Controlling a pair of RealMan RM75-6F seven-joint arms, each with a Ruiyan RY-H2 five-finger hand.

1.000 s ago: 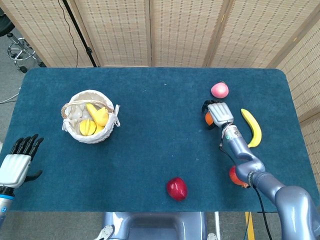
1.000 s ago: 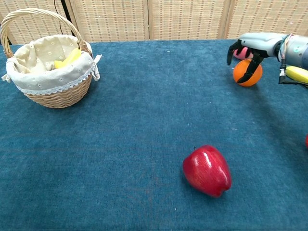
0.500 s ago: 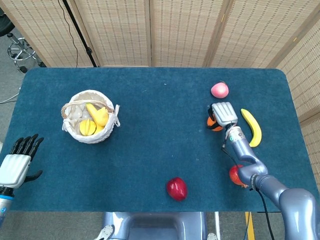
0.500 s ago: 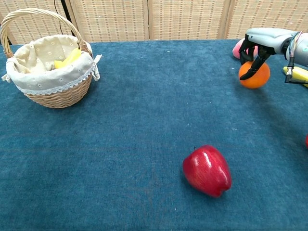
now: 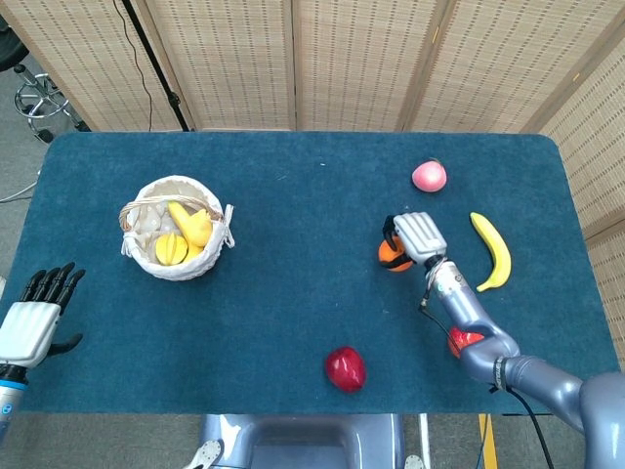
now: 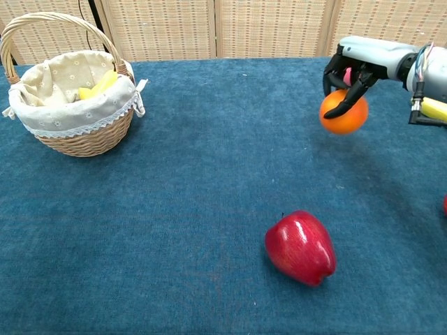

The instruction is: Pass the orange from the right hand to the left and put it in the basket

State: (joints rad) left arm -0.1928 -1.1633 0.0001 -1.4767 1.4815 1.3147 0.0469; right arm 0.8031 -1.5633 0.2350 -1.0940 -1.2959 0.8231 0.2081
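My right hand [image 5: 414,235] [image 6: 356,61] grips the orange [image 5: 393,255] [image 6: 343,116] from above and holds it in the air above the right half of the table. The wicker basket [image 5: 181,268] [image 6: 84,136] with a white cloth lining stands at the left, with yellow fruit inside it. My left hand [image 5: 39,311] hovers at the table's near left edge, fingers spread and holding nothing; the chest view does not show it.
A red apple [image 5: 345,368] [image 6: 301,248] lies near the front middle. A pink peach [image 5: 429,176], a banana [image 5: 494,249] and a red fruit [image 5: 461,341] under my right forearm lie on the right side. The blue cloth table [image 5: 303,244] spans both views.
My right hand has lifted the orange off the table and carried it leftward, towards the table's middle. The left hand has not moved.
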